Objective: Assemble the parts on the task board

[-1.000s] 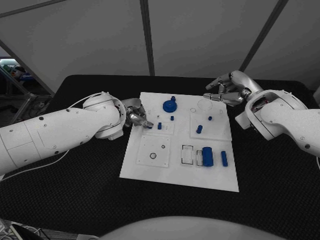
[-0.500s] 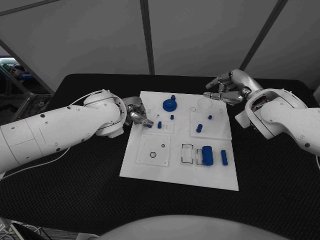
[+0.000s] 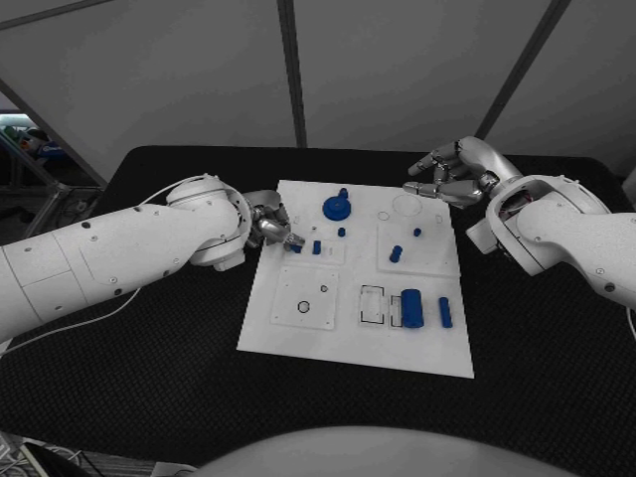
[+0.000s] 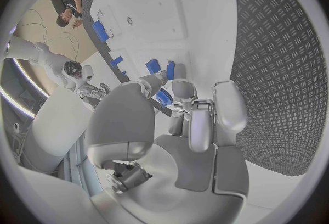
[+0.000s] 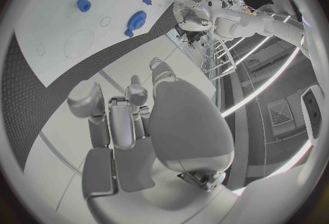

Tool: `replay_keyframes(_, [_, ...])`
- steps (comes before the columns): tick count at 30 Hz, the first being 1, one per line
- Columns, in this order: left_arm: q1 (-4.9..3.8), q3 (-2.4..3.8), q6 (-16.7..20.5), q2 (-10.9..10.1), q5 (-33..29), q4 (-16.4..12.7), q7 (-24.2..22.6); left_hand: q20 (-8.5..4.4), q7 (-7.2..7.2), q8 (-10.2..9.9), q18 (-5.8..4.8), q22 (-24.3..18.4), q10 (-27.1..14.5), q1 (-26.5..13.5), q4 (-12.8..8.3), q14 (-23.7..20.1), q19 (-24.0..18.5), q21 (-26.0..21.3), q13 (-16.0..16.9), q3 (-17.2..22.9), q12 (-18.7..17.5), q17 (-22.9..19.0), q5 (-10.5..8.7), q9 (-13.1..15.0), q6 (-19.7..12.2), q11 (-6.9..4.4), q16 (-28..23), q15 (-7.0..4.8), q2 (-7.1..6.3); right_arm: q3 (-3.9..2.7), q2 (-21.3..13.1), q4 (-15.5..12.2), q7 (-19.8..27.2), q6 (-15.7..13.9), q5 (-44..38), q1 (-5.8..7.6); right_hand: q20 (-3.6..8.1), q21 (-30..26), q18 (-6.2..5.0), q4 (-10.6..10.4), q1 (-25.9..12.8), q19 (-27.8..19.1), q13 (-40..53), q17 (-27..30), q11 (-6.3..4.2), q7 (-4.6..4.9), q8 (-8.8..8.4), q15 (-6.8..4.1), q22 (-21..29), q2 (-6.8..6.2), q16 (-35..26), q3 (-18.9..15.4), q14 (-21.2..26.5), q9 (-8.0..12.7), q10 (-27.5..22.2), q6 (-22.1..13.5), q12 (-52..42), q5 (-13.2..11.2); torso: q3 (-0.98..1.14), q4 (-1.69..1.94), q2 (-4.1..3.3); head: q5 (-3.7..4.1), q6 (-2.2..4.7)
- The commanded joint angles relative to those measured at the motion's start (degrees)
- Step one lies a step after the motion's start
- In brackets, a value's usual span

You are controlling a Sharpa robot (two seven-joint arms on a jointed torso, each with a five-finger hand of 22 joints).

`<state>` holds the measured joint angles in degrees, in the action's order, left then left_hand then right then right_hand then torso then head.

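L hand (image 3: pixel 272 231) sits at the left edge of the white task board (image 3: pixel 333 338), fingers curled in around a small blue part (image 3: pixel 292 247) near the board's upper left; the wrist view shows fingertips (image 4: pixel 174 90) touching blue pieces, but can't tell if the part is truly pinched or just touched. R hand (image 3: pixel 451 171) hovers past the board's far right corner, fingers bent inward w/ nothing in them, apart from the board.

On the board: a round blue gear-like part (image 3: pixel 338 209) near the far edge, center; a small blue peg (image 3: pixel 343 234) just below it; another short blue part (image 3: pixel 397 255) on the right-hand panel, w/ a tiny blue one (image 3: pixel 417 235) just above. Near the right front, a thick blue cylinder (image 3: pixel 412 310) lies beside a thinner blue bar (image 3: pixel 444 313), close but apart. Board rests on a black table (image 3: pixel 146 368).
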<state>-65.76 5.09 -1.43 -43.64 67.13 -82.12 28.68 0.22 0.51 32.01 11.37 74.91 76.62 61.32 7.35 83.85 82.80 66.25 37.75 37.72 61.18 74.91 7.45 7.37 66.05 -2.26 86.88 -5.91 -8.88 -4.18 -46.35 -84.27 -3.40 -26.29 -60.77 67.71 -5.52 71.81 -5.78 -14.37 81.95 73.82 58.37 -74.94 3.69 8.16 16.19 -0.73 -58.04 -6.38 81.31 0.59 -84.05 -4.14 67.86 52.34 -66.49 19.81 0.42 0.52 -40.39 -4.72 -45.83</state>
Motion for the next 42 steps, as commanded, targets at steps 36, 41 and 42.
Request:
replay_keyframes(36, [0.03,-0.22,-3.3,0.29,-0.23,0.94,0.94,-0.16,-0.46,0.26,-7.03,9.33,2.23,-8.24,0.32,4.65,0.48,1.53,2.8,-9.25,1.82,9.01,-0.51,-1.5,1.73,-1.42,-0.03,-0.55,2.02,-0.03,-0.3,-0.21,0.21,0.25,-0.16,0.09,0.44,-0.36,-0.64,-0.04,0.1,-0.09,-0.07,-1.54,-0.47,-0.06,0.38,-0.35,0.07,0.45,-0.3,0.19,-2.78,0.09,-0.01,0.32,0.13,0.36,0.0,-0.01,0.01,0.22,-0.15])
replay_keyframes(41, [0.04,-0.22,-3.11,0.27,-0.23,0.88,0.93,-0.17,-0.49,0.14,-7.07,9.38,2.3,-9.09,1.68,4.65,0.54,1.77,3.11,-11.37,1.97,9.02,-0.46,-1.77,1.93,-1.44,-0.03,-0.56,2.43,-0.03,-0.3,-0.19,0.26,0.27,-0.16,0.09,0.46,-0.44,-0.65,-0.03,0.08,-0.1,-0.16,-1.49,-0.47,-0.07,0.4,-0.36,0.16,0.41,-0.37,0.21,-2.78,0.11,-0.06,0.31,0.17,0.48,-0.02,-0.01,0.01,0.28,-0.13])
replay_keyframes(42, [0.04,-0.22,-3.05,0.27,-0.23,0.87,0.92,-0.17,-0.49,0.13,-7.07,9.39,2.29,-9.15,1.83,4.65,0.55,1.78,3.1,-11.67,1.95,9.03,-0.46,-1.81,1.95,-1.44,-0.03,-0.56,2.48,-0.03,-0.29,-0.18,0.27,0.28,-0.16,0.09,0.46,-0.45,-0.65,-0.05,0.05,-0.11,-0.17,-1.49,-0.47,-0.06,0.4,-0.36,0.18,0.4,-0.37,0.2,-2.78,0.11,-0.07,0.31,0.18,0.48,-0.02,0.01,0.02,0.26,-0.11])
